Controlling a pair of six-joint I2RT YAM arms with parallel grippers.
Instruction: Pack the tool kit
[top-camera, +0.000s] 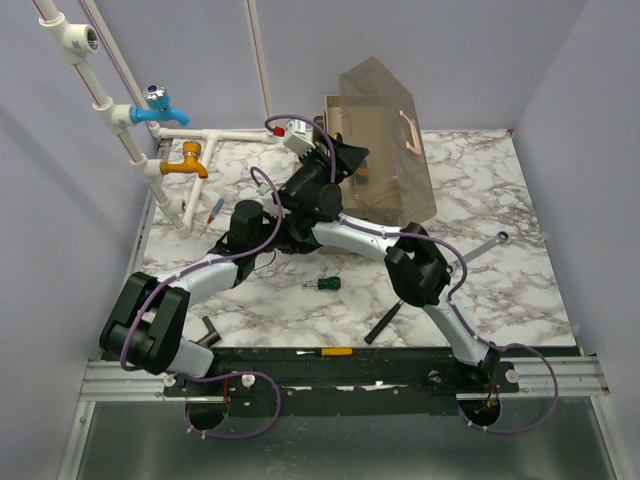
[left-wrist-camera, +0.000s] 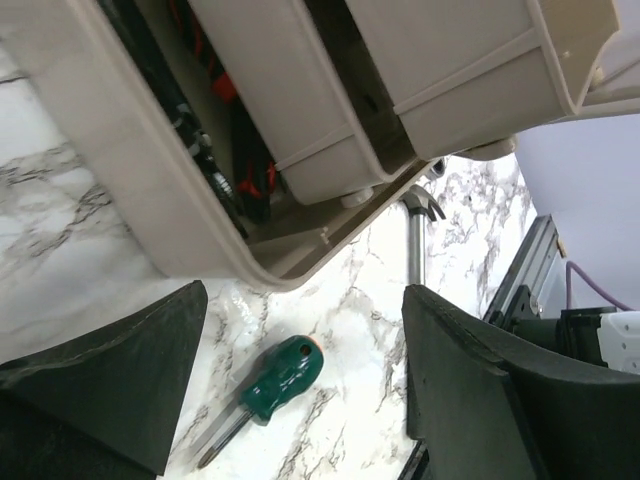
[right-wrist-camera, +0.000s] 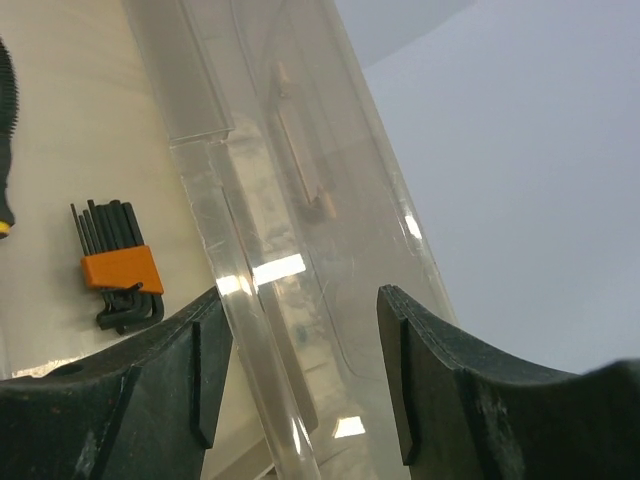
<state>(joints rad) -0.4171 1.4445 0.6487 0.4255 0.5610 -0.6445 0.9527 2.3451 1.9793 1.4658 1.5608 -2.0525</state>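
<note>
The beige-grey toolbox (top-camera: 372, 190) stands at the back of the table with its smoky translucent lid (top-camera: 385, 120) raised and its pink handle (top-camera: 408, 133) facing right. My right gripper (top-camera: 345, 160) is open and straddles the lid's front rim (right-wrist-camera: 262, 330), with a gap to the right finger (right-wrist-camera: 430, 390). A hex key set in an orange holder (right-wrist-camera: 120, 272) lies in the beige tray (right-wrist-camera: 60, 110). My left gripper (top-camera: 283, 238) is open and empty, low over the table. A green-handled screwdriver (left-wrist-camera: 282, 380) lies on the table beyond its fingers, below the toolbox's fold-out trays (left-wrist-camera: 300, 120).
On the table lie the green screwdriver (top-camera: 323, 284), a black tool (top-camera: 383, 322), a wrench (top-camera: 487, 246) and a hammer (left-wrist-camera: 415, 235). A yellow-handled screwdriver (top-camera: 322, 352) lies on the front rail. Blue (top-camera: 160, 108) and orange (top-camera: 187, 162) taps on white pipes stand at back left.
</note>
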